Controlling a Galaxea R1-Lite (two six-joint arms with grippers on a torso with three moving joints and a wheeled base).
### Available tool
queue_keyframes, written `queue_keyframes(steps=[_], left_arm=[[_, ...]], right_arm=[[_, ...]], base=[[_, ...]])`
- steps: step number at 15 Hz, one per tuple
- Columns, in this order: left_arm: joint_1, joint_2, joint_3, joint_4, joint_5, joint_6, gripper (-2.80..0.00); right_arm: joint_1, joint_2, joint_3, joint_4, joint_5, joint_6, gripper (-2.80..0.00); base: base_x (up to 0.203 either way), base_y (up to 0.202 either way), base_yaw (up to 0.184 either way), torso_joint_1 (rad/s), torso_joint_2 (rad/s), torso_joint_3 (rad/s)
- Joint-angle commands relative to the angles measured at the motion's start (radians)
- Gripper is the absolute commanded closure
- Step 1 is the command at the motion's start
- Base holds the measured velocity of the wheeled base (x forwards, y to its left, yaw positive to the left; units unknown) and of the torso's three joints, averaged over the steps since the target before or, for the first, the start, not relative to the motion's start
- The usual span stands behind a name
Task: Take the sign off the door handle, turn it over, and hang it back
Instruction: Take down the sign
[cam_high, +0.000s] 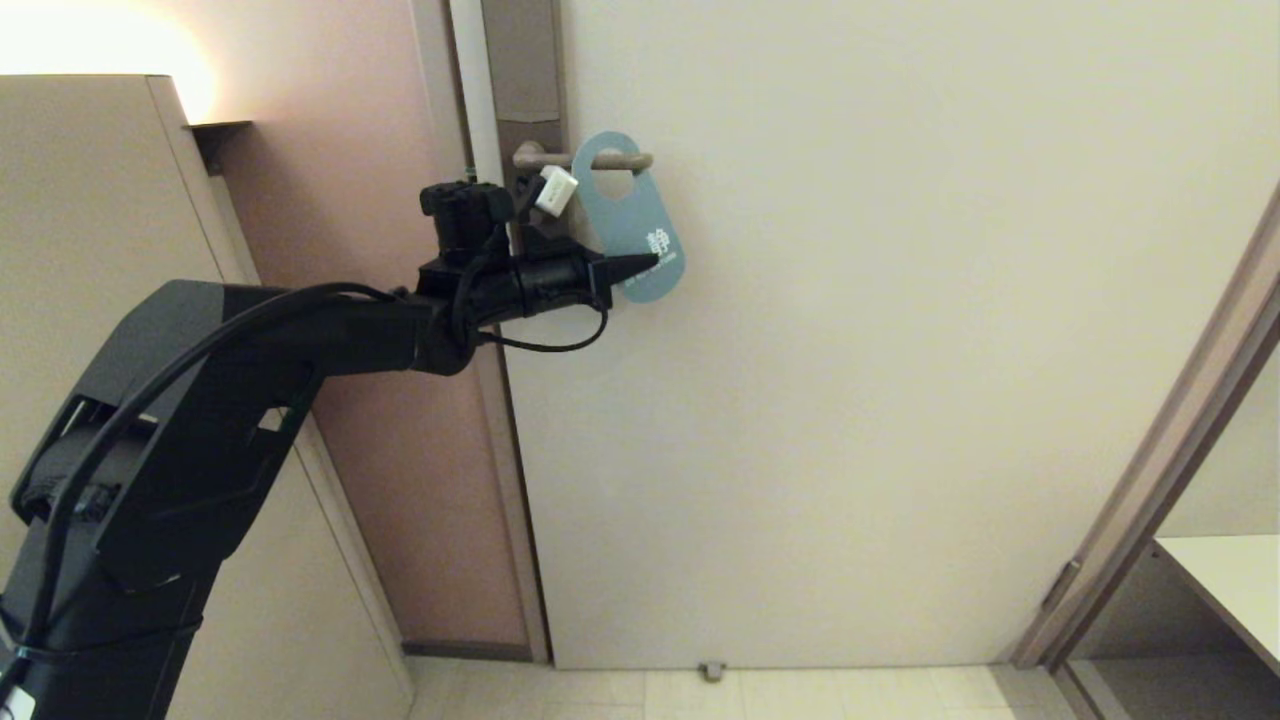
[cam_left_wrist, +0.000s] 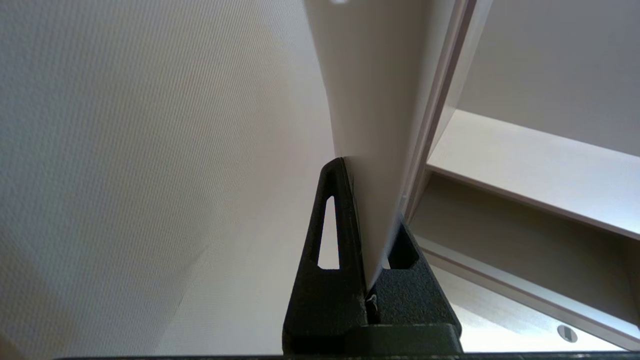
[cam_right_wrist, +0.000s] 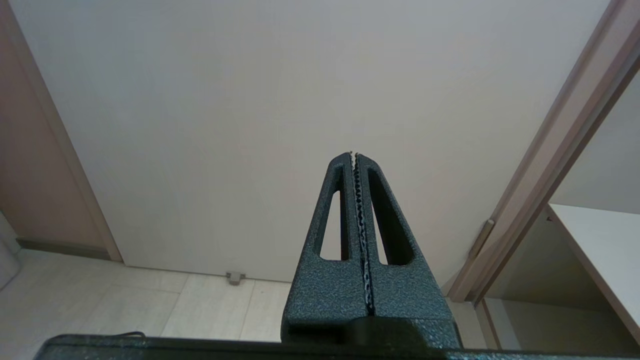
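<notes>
- Cream-white door (cam_high: 900, 350) fills most of what I can see, shut against its frame, with a pinkish wall (cam_high: 340, 150) beside it and pale floor tiles (cam_high: 700, 690) along the bottom.
- Black and bulky, the left arm (cam_high: 200, 420) reaches up from low on the left toward the lock side, presumably because that is where the work hangs.
- Right gripper (cam_right_wrist: 354, 155) is parked low, facing the door's lower part; its fingers (cam_right_wrist: 340, 210) are pressed together with nothing between them, so it looks idle.
- Blue side out, the sign (cam_high: 632, 215) hangs by its round hole on the door handle (cam_high: 585, 159), tilted so its lower end swings away from the hinge-free edge; the tilt seems to come from being pulled at the bottom.
- Left gripper (cam_high: 648, 262) has its fingers (cam_left_wrist: 330, 240) pinching the sign's lower part edge-on; the wrist view shows the pale face of the card (cam_left_wrist: 370, 125) running up from between them.
- Gripping the free lower end makes sense to me: it leaves the hole clear to slide along the lever and off its rounded tip.
- Lifting off has not happened yet; the hole is around the lever.
</notes>
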Motion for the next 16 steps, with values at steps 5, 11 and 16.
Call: queue_keyframes(steps=[5, 11, 16], left_arm=[[0.002, 0.01, -0.01, -0.004, -0.004, 0.0, 0.0], [0.006, 0.006, -0.012, -0.009, -0.005, 0.0, 0.0], [0.001, -0.009, -0.012, -0.027, -0.01, 0.003, 0.0]], right_arm=[[0.0, 0.001, 0.0, 0.0, 0.0, -0.001, 0.0], [0.0, 0.001, 0.0, 0.0, 0.0, -0.001, 0.0], [0.0, 0.001, 0.0, 0.0, 0.0, -0.001, 0.0]], base=[[0.0, 0.0, 0.0, 0.0, 0.0, 0.0], [0.0, 0.0, 0.0, 0.0, 0.0, 0.0], [0.0, 0.0, 0.0, 0.0, 0.0, 0.0]])
